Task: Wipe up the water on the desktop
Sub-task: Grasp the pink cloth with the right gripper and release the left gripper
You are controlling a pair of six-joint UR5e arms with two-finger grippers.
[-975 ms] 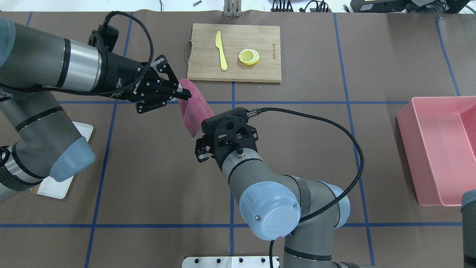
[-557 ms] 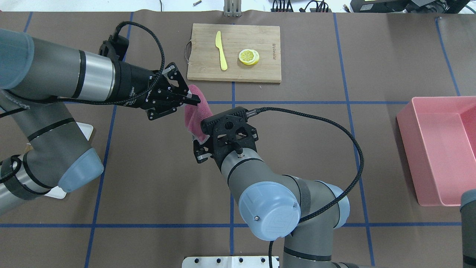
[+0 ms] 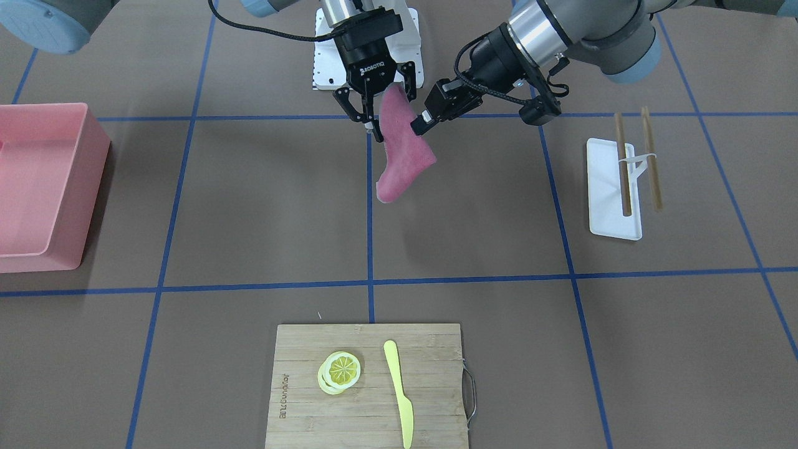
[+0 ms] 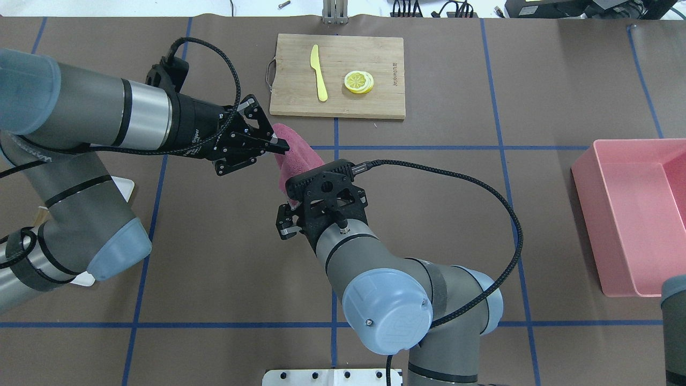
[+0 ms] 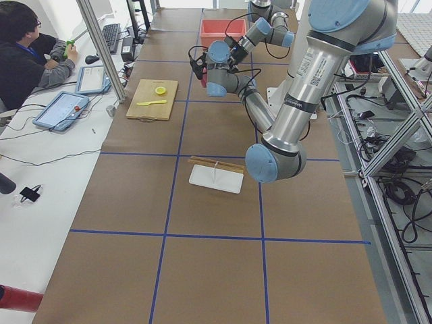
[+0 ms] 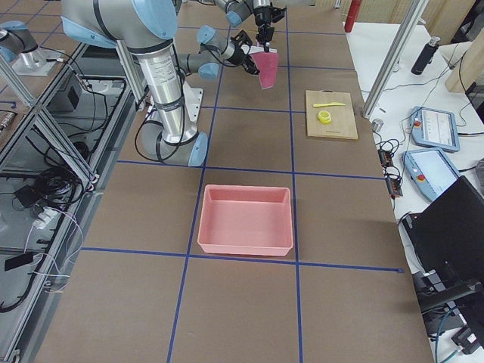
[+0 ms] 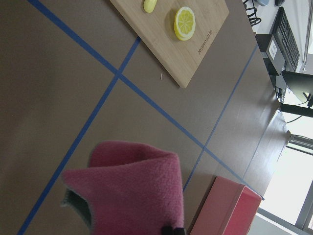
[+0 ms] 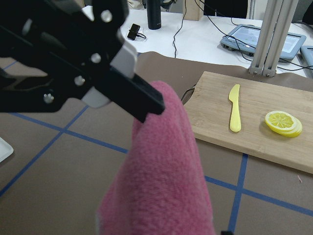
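A magenta cloth (image 3: 402,159) hangs in the air over the brown, blue-taped desktop (image 3: 486,224) near its middle. My left gripper (image 3: 416,128) is shut on one upper edge of the cloth (image 4: 295,153), coming in level from the left in the overhead view (image 4: 280,146). My right gripper (image 3: 388,115) points down and is closing on the cloth's other end; in the overhead view its wrist hides the fingers. The cloth fills the lower part of the left wrist view (image 7: 132,186) and the right wrist view (image 8: 166,171). I see no water on the desktop.
A bamboo cutting board (image 4: 337,75) with a yellow knife (image 4: 319,72) and lemon slices (image 4: 359,81) lies at the far edge. A pink bin (image 4: 632,214) stands at the right. A white tray (image 3: 614,187) with chopsticks (image 3: 623,162) lies by the left arm.
My left gripper has moved right, toward the right gripper, and the cloth between them hangs much as before. The right gripper has shifted slightly left.
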